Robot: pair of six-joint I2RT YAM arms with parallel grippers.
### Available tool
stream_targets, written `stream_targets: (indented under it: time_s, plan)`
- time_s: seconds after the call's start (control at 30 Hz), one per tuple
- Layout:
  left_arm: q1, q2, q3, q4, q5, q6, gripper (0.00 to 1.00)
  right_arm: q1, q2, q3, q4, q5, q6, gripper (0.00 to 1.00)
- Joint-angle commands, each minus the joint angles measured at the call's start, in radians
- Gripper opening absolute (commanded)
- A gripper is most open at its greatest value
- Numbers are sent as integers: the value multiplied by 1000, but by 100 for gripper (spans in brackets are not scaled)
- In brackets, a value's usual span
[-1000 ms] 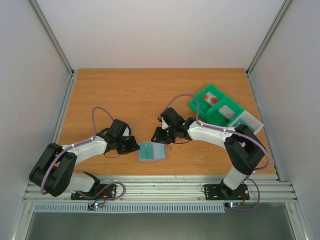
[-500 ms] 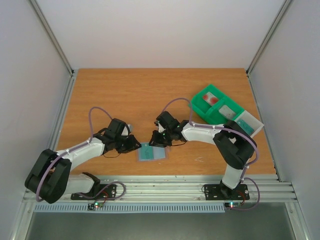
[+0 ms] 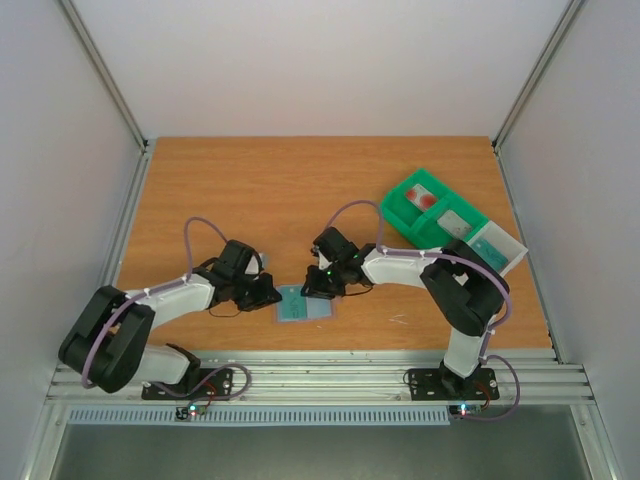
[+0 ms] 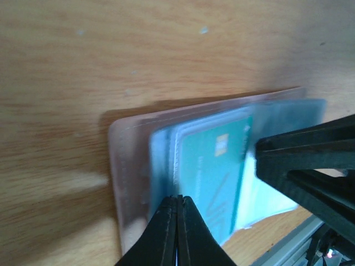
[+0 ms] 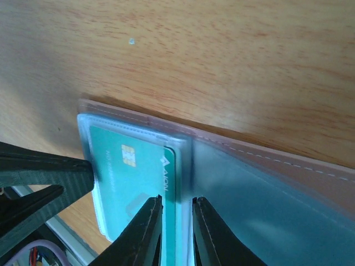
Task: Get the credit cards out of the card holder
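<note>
Left hand (image 4: 177,198): tips fully together, gripping nothing, apparently pinning the card holder (image 4: 130,166). Right hand (image 5: 176,204): narrowly parted astride the teal card (image 5: 133,166) edge — no grip evident. That card is not yet out of the holder's clear, glossy pocket. Red card (image 3: 425,198) and grey card (image 3: 455,222) lie in the green tray (image 3: 405,215), well right of the holder. Judged two-thirds done. Holder: flat, stitched tan rim, grey-blue lining — spread open on the woodgrain tabletop (image 3: 250,190).

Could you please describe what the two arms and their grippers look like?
The left arm and right arm share white links between bulky black joints, each trailed by a looping purple-grey cable. The left gripper and right gripper are black, their fingers tapering to thin tips. Small lights glow by both black base plates.
</note>
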Motion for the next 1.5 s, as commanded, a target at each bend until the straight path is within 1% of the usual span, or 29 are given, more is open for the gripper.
stream_targets:
  time_s: [0.0, 0.3, 0.57, 0.67, 0.7, 0.77, 0.87, 1.07, 1.23, 1.47]
  plan:
    - [3, 49, -27, 61, 4, 5, 2, 8, 20, -17, 22, 11, -19, 16]
    - [3, 61, -28, 31, -29, 19, 2, 8, 48, -36, 84, -25, -21, 14]
    - [3, 56, -43, 42, -39, 17, 2, 8, 68, -56, 139, -59, -21, 9]
    - [3, 56, -44, 43, -39, 15, 2, 8, 64, -63, 160, -71, -17, 6]
    - [3, 57, -44, 42, -40, 15, 2, 7, 62, -68, 172, -78, -15, 4]
    - [3, 56, -41, 36, -41, 16, 4, 3, 55, -82, 203, -90, -7, 1]
    - [3, 50, -40, 22, -48, 24, 7, -2, 28, -107, 254, -82, 2, 1]
    - [3, 43, -40, 0, -57, 34, 12, -23, -7, -134, 261, -63, 12, 1]
    - [3, 41, -30, -26, -66, 50, 12, -39, -19, -165, 298, -72, 30, 1]
    - [3, 51, -37, -7, -72, 41, 10, -47, -7, -181, 354, -97, 61, 1]
